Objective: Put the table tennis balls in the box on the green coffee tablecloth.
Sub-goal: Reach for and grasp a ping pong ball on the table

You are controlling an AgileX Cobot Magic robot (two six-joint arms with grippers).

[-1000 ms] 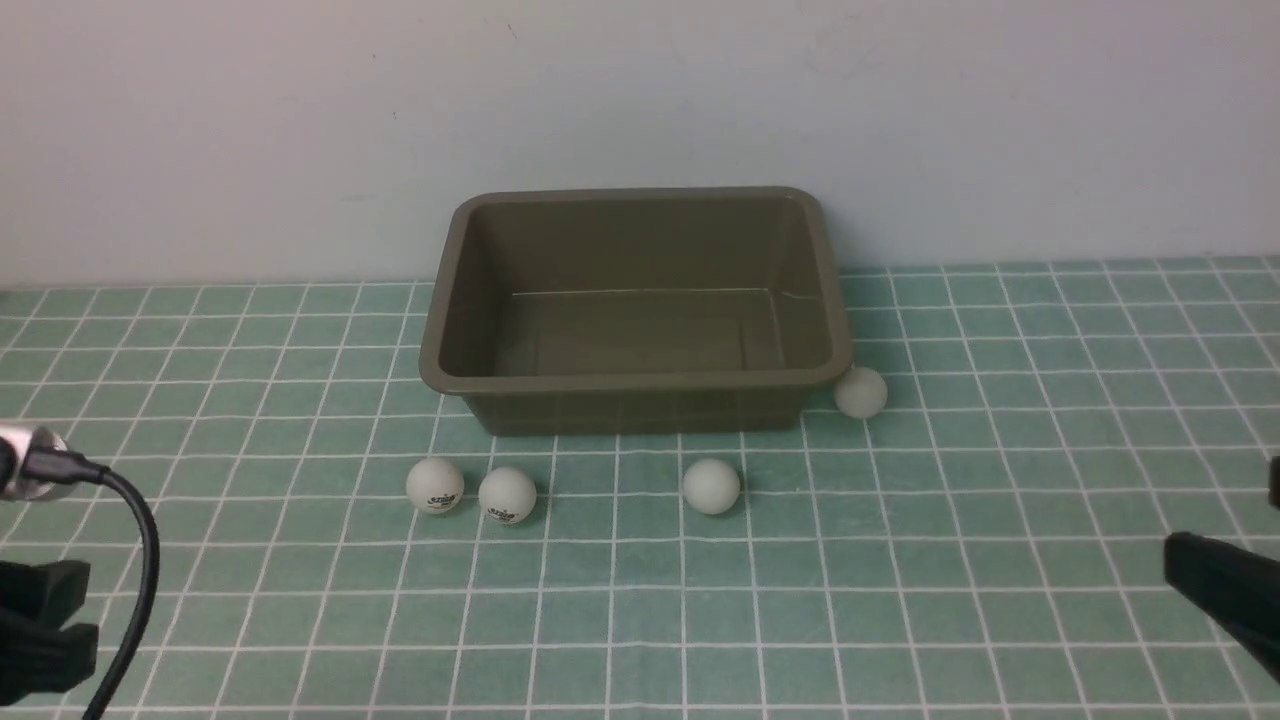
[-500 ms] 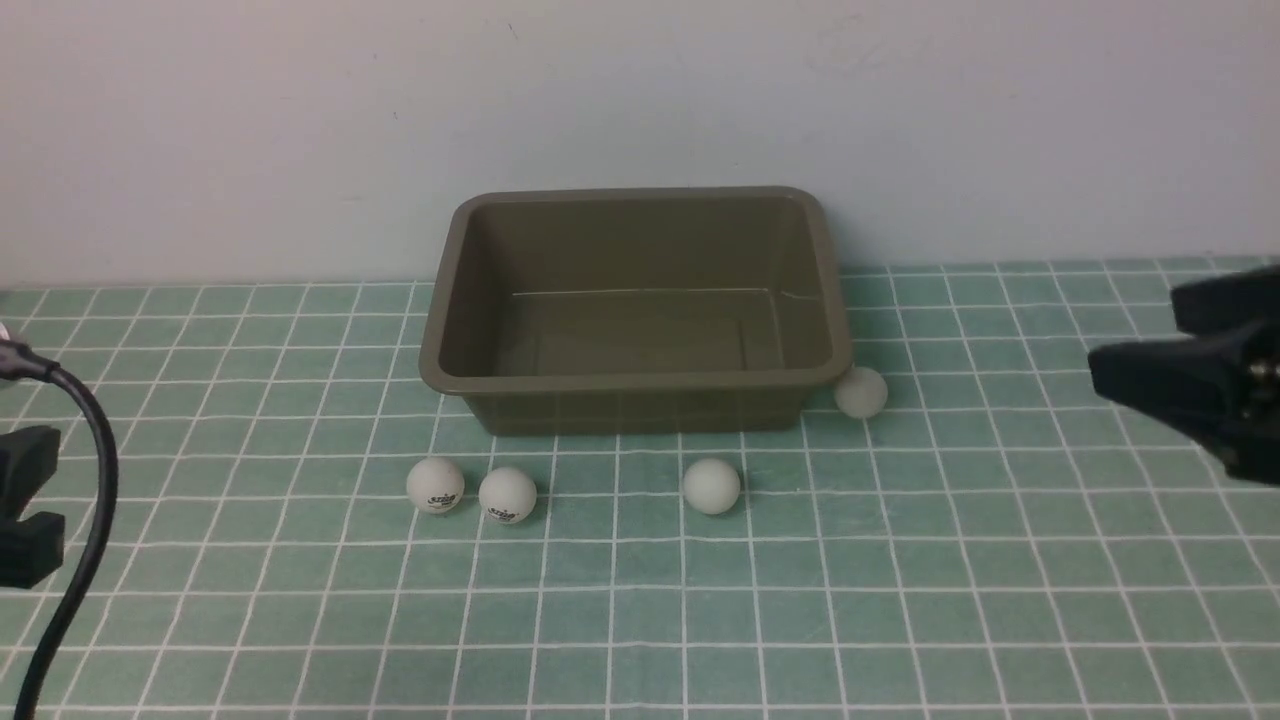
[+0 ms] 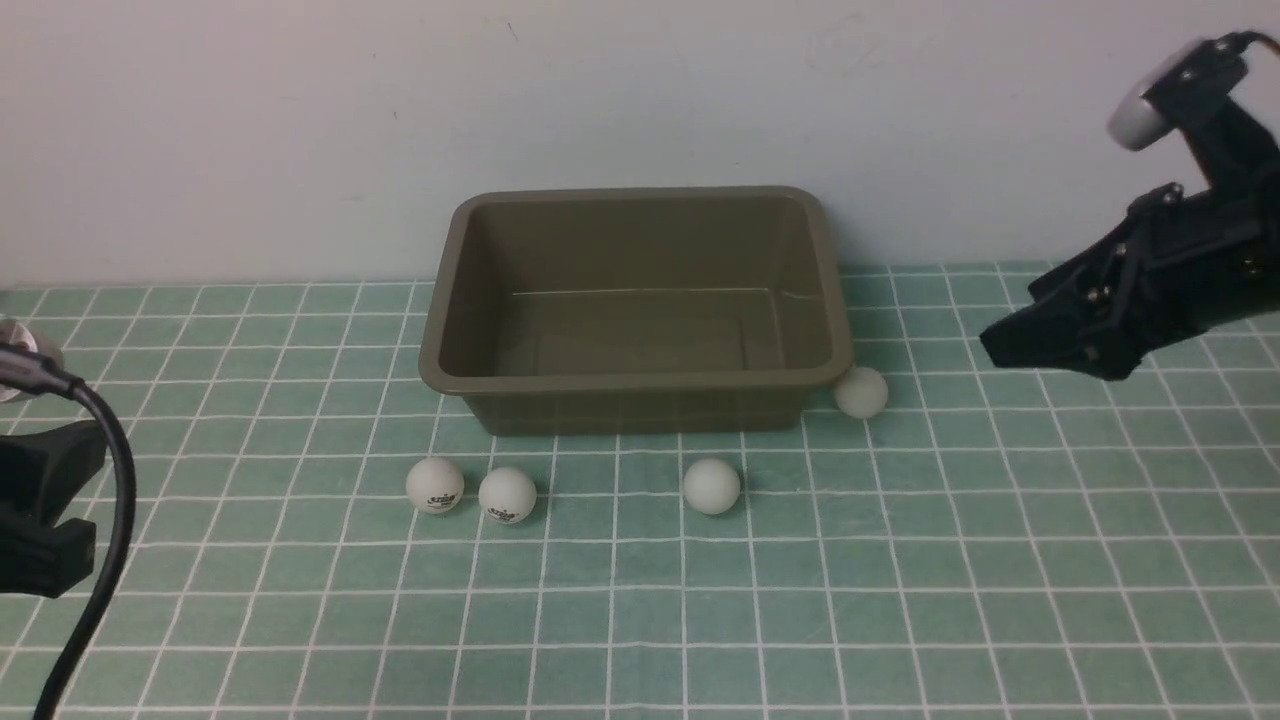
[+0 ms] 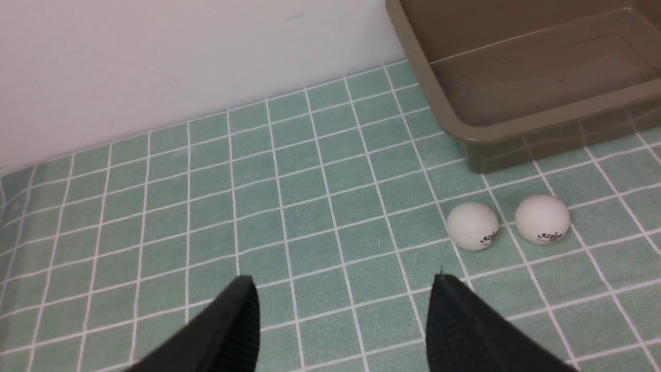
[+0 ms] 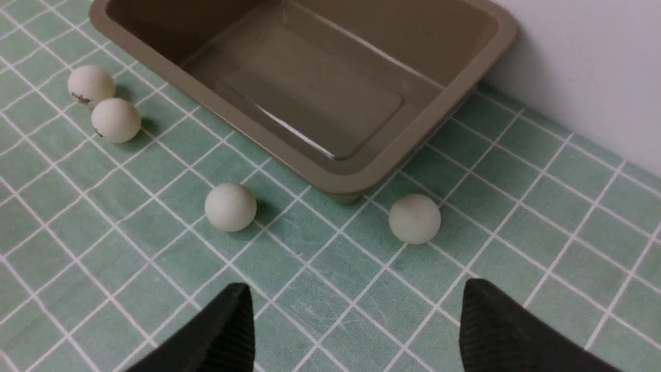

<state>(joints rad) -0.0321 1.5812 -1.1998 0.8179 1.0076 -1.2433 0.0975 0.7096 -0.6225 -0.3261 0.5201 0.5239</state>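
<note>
**Front view.** Box (image 3: pixel 630 382) at back of green cloth (image 3: pixel 900 600), up against pale wall (image 3: pixel 640 100), open side up. All four balls out on cloth, none inside box.
- Leftmost ball (image 3: pixel 435 485) and second ball (image 3: pixel 507 494): almost touching, in front of box near its front-left corner, dark logos facing camera.
- Third ball (image 3: pixel 711 486): alone, in front of box's right half.
- Corner ball (image 3: pixel 860 391): just beside box's front-right corner, close under flared rim.
- Left jaws: raised off cloth, well left of box, cut off by frame edge, black cable (image 3: pixel 110 520) looping in front.
- Right jaws: well right of box, raised off cloth, tips pointing toward box. Gap not readable from this side.

**Left wrist view.** Left jaws spread wide, black fingers (image 4: pixel 232 330) over bare cloth, pinching nothing. Leftmost ball (image 4: pixel 472 226) and second ball (image 4: pixel 542 219) side by side just past fingertips, near box's front-left corner, logos visible on both.

**Right wrist view.** Right jaws spread wide too, fingers (image 5: pixel 496 336) above cloth, gripping nothing.
- Corner ball (image 5: pixel 414 218) and third ball (image 5: pixel 230 206): nearest, either side of box's front-right corner, small gap between corner ball and box wall.
- Second ball (image 5: pixel 115 120) and leftmost ball (image 5: pixel 91 85): farther along box's front wall.
- Box floor glossy, fully in sight.
</note>
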